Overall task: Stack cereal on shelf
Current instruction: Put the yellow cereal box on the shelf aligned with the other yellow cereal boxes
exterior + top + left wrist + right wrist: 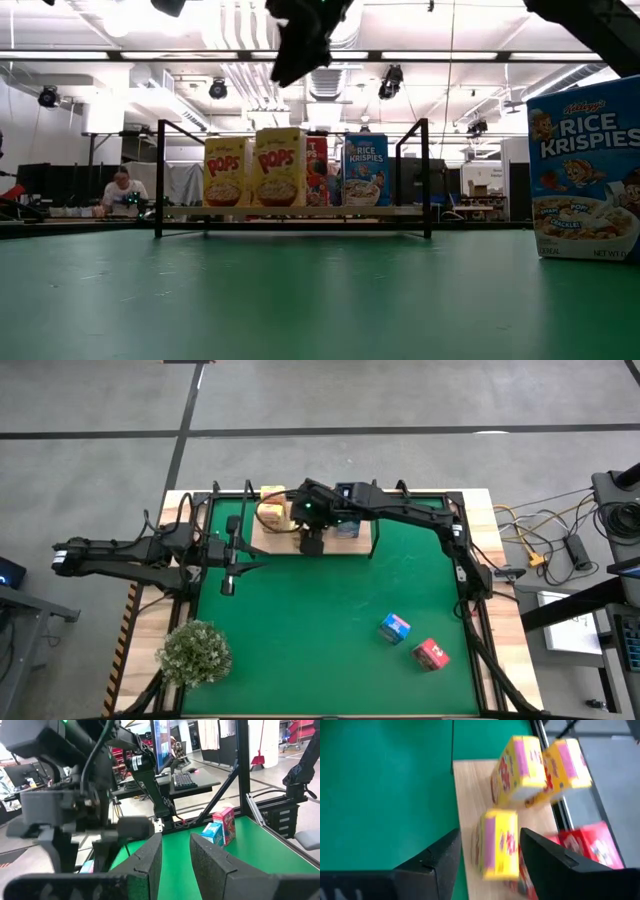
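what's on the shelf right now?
On the shelf: yellow Pops boxes, a red carton and a blue Rice Krispies box. From above, the right gripper covers the board's middle, so the full count is unclear.

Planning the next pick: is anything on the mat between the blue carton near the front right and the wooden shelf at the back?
Nothing visible lies on the green mat between the blue carton and the shelf. The right pincer hangs over the shelf's front edge, above the mat.
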`<state>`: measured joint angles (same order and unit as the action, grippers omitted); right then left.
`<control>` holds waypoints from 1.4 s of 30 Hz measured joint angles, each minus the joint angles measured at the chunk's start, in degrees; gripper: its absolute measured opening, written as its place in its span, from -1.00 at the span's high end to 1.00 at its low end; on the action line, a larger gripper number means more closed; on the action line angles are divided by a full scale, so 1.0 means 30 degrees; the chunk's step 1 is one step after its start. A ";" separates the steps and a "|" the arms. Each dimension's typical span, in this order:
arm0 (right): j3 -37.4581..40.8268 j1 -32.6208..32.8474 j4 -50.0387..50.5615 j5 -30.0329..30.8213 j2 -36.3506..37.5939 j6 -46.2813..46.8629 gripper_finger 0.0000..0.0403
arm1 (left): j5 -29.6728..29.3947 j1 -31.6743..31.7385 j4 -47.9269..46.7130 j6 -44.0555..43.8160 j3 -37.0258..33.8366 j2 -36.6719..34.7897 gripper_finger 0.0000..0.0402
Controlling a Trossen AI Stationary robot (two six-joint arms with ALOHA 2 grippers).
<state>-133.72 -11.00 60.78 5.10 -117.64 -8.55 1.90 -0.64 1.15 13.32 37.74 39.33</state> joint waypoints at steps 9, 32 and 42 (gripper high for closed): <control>0.0541 -0.0222 0.3371 0.0082 -0.0361 0.0861 0.66 | 0.0003 0.0000 -0.0255 0.0000 0.0000 0.0000 0.58; 0.3635 -0.0812 -0.1201 0.2331 -0.0482 -0.0697 0.94 | -0.0002 0.0000 -0.0286 0.0393 0.0000 0.0007 0.58; 0.3713 -0.0812 -0.2722 0.2255 -0.0497 -0.1285 0.94 | 0.0003 0.0000 -0.0286 0.0401 0.0000 0.0007 0.58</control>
<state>-122.58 -13.43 52.62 11.87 -119.13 -12.41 1.91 -0.64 0.30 14.52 37.74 39.35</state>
